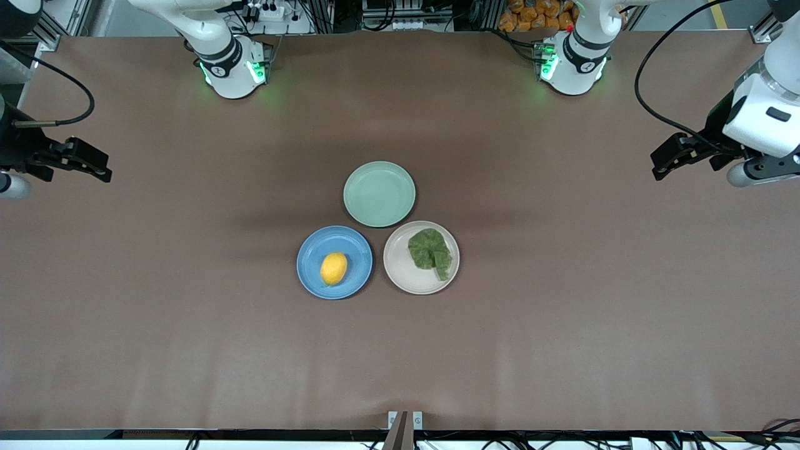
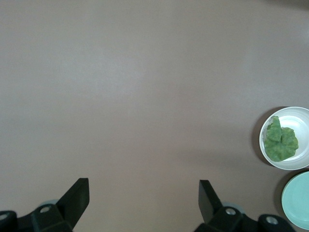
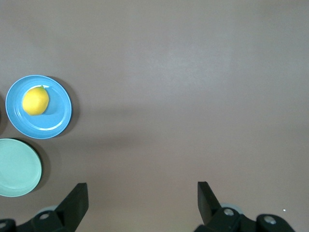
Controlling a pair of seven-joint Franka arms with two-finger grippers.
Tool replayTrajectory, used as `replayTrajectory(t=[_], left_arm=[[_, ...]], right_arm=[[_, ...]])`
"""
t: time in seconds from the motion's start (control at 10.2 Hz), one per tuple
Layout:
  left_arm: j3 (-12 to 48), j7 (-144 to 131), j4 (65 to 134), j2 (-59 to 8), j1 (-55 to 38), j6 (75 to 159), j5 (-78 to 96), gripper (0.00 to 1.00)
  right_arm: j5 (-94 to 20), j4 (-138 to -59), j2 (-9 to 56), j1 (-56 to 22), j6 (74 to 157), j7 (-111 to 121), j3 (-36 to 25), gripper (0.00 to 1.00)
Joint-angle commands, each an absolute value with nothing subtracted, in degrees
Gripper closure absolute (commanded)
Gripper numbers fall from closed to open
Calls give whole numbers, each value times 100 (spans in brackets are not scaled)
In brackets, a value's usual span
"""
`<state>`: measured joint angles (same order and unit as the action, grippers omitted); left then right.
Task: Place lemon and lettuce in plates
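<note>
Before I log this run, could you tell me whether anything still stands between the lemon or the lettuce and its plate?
Nothing visible does: the lemon lies in the blue plate and the lettuce in the beige plate.

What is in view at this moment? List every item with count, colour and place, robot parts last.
lemon: one, yellow, on the blue plate.
lettuce: one, green, on the beige plate.
blue plate: one, blue, mid-table, toward the right arm's end.
beige plate: one, off-white, beside the blue plate, toward the left arm's end.
green plate: one, pale green, empty, farther from the front camera than the other two plates.
table: one, brown.
left gripper: one, black fingers open, waiting over bare table at the left arm's end.
right gripper: one, black fingers open, waiting over bare table at the right arm's end.
</note>
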<state>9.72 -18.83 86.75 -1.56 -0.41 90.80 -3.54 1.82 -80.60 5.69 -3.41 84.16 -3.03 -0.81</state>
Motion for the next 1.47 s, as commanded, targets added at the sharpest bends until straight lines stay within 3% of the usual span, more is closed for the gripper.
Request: replayTrajectory(t=[0.0,0.78,1.37], left_arm=[[949,-1679,8780,-26,0,9026,-220,0],[984,-1151,8824,-26,0,8851,-36,0],[976,-1160,8780,-79,0,8859,35,0]], right_arm=[[299,-8112,510,-185,8376,-387,97,0],[290,-8323,229,-272,7921,-369,97,0],[229,-8279,325,-176,8130,-316,62,0]])
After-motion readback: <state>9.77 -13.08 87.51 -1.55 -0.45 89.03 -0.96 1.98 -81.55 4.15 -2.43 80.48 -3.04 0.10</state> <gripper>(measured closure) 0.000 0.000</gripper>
